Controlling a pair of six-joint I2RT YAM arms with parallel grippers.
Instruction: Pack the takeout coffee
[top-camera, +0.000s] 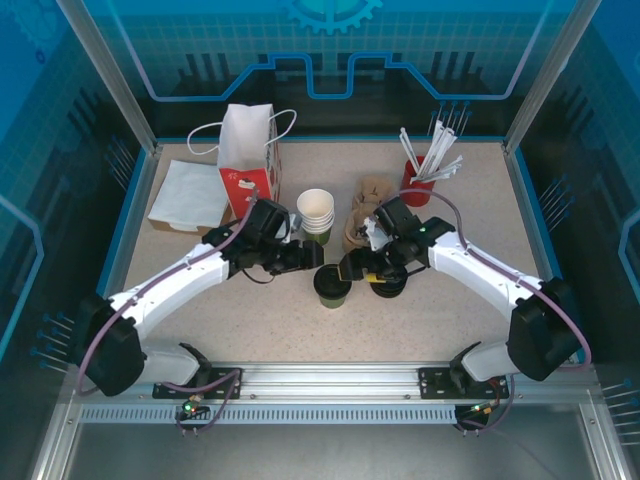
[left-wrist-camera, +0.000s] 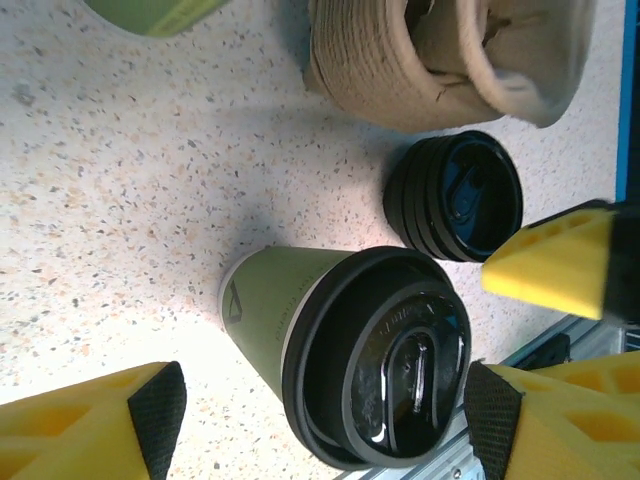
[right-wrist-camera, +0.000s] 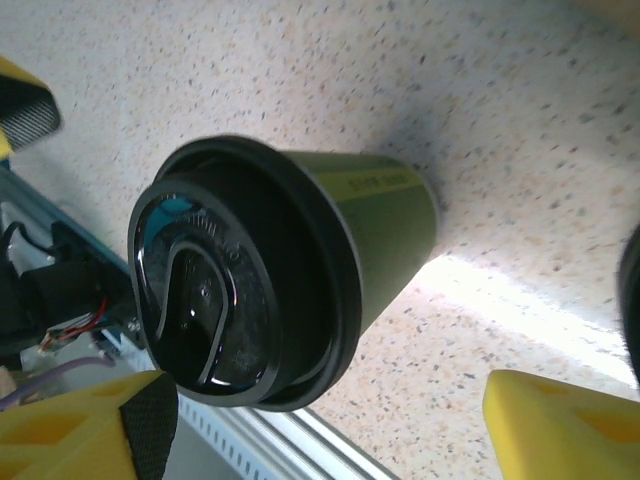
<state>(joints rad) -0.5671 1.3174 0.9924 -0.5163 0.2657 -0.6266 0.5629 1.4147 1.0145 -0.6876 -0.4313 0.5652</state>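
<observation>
Left gripper (left-wrist-camera: 322, 415) and right gripper (right-wrist-camera: 325, 415) stood spread around 1 black-lidded green paper cup (left-wrist-camera: 265, 300); a ribbed black lid stack (left-wrist-camera: 455, 195) sat near, brown pulp carriers (left-wrist-camera: 440, 60) beyond.

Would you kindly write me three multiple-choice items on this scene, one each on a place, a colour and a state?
1. Where is the lidded green cup?
A. in the paper bag
B. on the table beside the stack of black lids
C. on the napkins

2. What colour is its lid?
A. black
B. white
C. red

3. How does the cup stand?
A. tipped over
B. upright, lidless
C. upright, lid on

1 B: the top view shows it on the table next to the lids.
2 A: both wrist views show a black lid.
3 C: it stands upright with the lid seated on its rim.
</observation>
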